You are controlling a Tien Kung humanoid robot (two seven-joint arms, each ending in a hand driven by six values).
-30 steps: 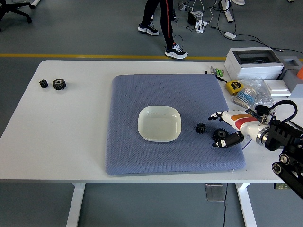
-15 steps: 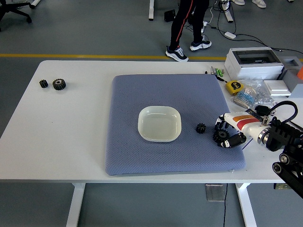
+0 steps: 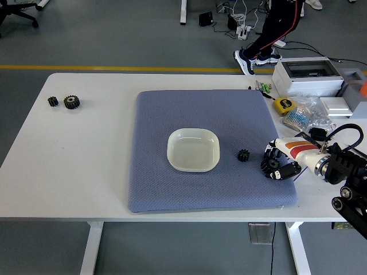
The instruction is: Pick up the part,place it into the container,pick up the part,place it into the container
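A small black gear lies on the blue-grey mat, right of the empty white square container. A larger black gear sits at the mat's right side, and my right hand has its fingers curled around it, low on the mat. Two more black gears, one small and one larger, lie on the bare table at the far left. My left hand is out of view.
At the table's right end stand a white box, a yellow tape measure and a bag of small parts. A person walks on the floor beyond the table's far edge.
My right hand's fingers, spread over the larger gear a second ago, have closed around it and the hand has shifted slightly right. The person has walked to the right.
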